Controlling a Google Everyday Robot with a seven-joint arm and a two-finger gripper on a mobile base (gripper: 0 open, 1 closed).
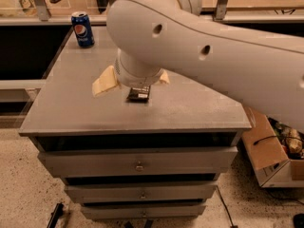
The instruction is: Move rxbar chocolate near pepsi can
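Note:
The rxbar chocolate (138, 94), a small dark wrapper, lies flat near the middle of the grey table top (71, 103). My gripper (131, 85) hangs right over it at the end of the big white arm. One cream finger (104, 81) shows left of the wrist and the other (163, 77) shows right of it, spread wide, with the bar below and between them. The wrist hides the bar's far end, but the fingers do not touch it. The pepsi can (83, 29), blue with a round logo, stands upright at the far left corner, well away from the bar.
The table is a drawer cabinet with handles on its front (138, 166). An open cardboard box (270, 151) with clutter sits on the floor to the right. A dark shelf and a railing run behind the table.

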